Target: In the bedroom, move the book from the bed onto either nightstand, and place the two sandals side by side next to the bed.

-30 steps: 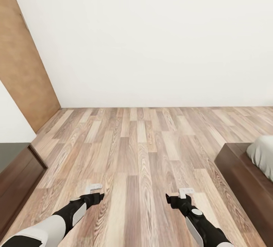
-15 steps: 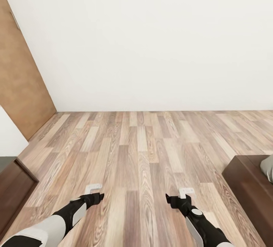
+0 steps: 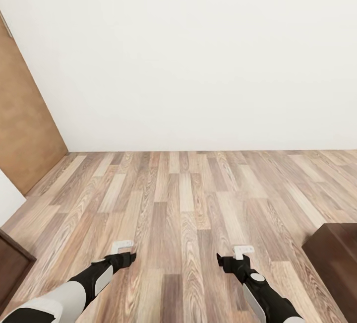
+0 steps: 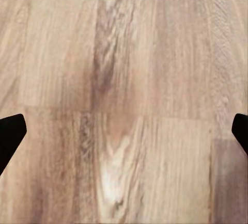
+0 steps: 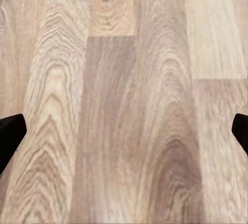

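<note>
The book, the sandals and the nightstand are out of view. A dark-brown corner of the bed (image 3: 334,258) juts in low at the right of the head view, with no mattress visible. My left gripper (image 3: 124,251) and right gripper (image 3: 239,253) hang low over the wood-plank floor (image 3: 183,204), about shoulder-width apart. Both are open. In the left wrist view the black fingertips (image 4: 10,133) sit at the picture's edges with bare planks between them. The right wrist view has its fingertips (image 5: 10,131) just as far apart over bare planks.
A plain white wall (image 3: 188,55) closes the room ahead. A brown wooden door (image 3: 25,134) stands at the left. A dark-brown piece of low furniture (image 3: 12,266) pokes in at the lower left. Open plank floor lies between it and the bed.
The whole view has shifted, so the camera has moved: the bed and the left furniture have slid toward the picture's lower corners, and the mattress has left the view. Both arms hold the same pose.
</note>
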